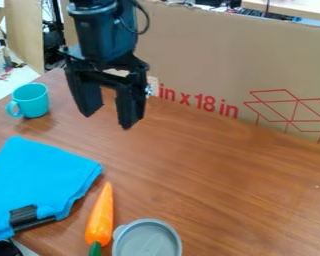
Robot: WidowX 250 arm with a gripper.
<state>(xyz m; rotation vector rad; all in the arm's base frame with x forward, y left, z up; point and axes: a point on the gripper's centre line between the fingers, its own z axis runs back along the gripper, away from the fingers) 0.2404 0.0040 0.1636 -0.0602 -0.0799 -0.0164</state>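
Above the wooden table (pixel 216 165), I have the gripper (pixel 110 119) hanging with its fingers spread wide and nothing between them. The turquoise cup (pixel 32 101) stands nearest, upright; nearer the camera lie the blue cloth (pixel 42 177), the orange carrot (pixel 100 216) and a grey lid (pixel 147 241).

1 black gripper (pixel 110 119) hangs over the back of the brown wooden table (pixel 229 185), its 2 fingers (pixel 130 107) apart with nothing between them, in front of a cardboard panel (pixel 209 60) with red print, while a teal mug (pixel 32 100) stands upright near it at the left. Nearer the camera, a folded blue cloth (pixel 39 175) lies at the left with a black strip (pixel 24 215) on its edge, and just beside it an orange carrot (pixel 100 215) points its green end towards the camera, left of 1 round grey lidlike thing
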